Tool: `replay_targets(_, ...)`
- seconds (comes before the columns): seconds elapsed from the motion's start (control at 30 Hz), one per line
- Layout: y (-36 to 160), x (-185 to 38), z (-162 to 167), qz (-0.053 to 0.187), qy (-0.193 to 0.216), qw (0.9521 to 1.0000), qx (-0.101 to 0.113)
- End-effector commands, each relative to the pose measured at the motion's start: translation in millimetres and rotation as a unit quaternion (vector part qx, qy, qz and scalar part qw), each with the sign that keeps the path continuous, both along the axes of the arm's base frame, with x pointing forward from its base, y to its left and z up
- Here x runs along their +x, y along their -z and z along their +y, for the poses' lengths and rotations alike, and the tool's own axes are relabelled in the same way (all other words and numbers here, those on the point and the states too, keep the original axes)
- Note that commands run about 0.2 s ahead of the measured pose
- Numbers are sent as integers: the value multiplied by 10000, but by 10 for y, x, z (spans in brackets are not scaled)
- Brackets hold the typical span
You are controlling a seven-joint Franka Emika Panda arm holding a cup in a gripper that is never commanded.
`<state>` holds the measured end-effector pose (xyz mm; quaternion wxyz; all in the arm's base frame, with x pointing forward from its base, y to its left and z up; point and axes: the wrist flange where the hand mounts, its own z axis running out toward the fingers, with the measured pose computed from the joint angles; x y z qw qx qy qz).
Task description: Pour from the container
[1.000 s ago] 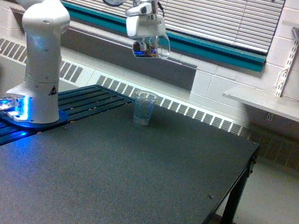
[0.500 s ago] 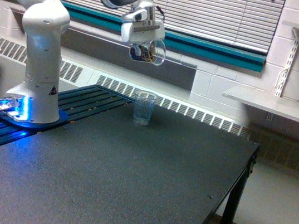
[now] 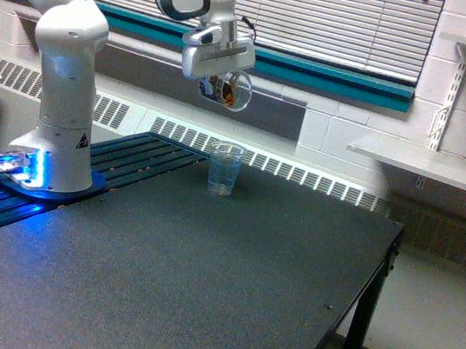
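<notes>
Now the gripper (image 3: 223, 85) clamps the container (image 3: 230, 92), tipped sideways, brown bits inside, directly above the cup (image 3: 224, 169).

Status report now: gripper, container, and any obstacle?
Gripper shut on container, tilted, high above the table. Ribbed cup stands upright below. Nothing between them.

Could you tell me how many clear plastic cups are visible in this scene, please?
2. The container is held tilted in the gripper above the table; the taller ribbed cup stands upright on the table below it. No others are visible.
</notes>
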<state>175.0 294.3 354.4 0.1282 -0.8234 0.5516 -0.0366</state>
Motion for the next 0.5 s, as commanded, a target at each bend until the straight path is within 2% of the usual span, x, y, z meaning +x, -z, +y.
replay_targets(0.03,120,13,-58,108,-14,9999,51)
replay_targets(0.5,258,101,-151,389,-191,9986,293)
